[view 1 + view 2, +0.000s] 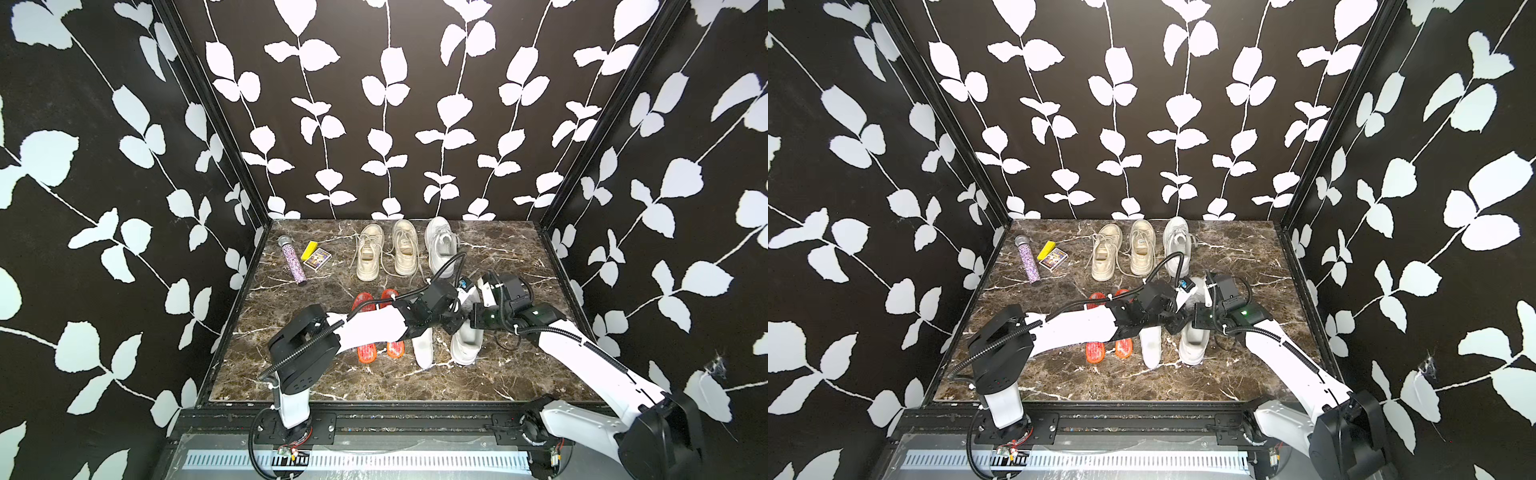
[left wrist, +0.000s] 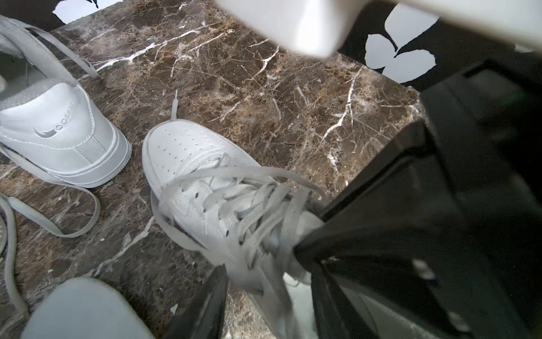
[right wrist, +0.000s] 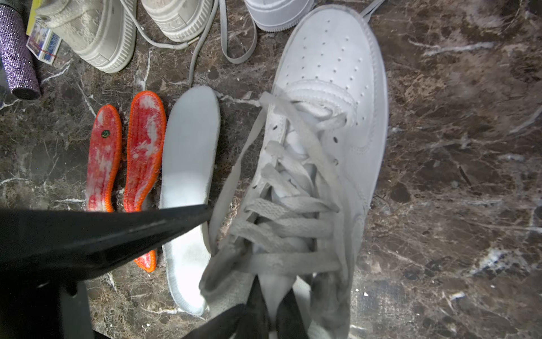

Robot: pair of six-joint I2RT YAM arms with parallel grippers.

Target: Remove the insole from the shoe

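White leather sneaker (image 1: 467,347), white foam insole (image 1: 423,353), brown marble worktop (image 1: 332,382).
Top views: insole flat just beside sneaker. Left wrist: left end effector (image 2: 267,299) spread astride the laces (image 2: 234,202). Right wrist: right end effector (image 3: 269,317) pressed together at the sneaker's mouth.

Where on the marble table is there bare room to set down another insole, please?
Bare: the strip between the near edge and the orange insoles, white insole and white shoe; also the right side, from that shoe to the wall. Crowded: the far row of microphone, card box and sneakers.
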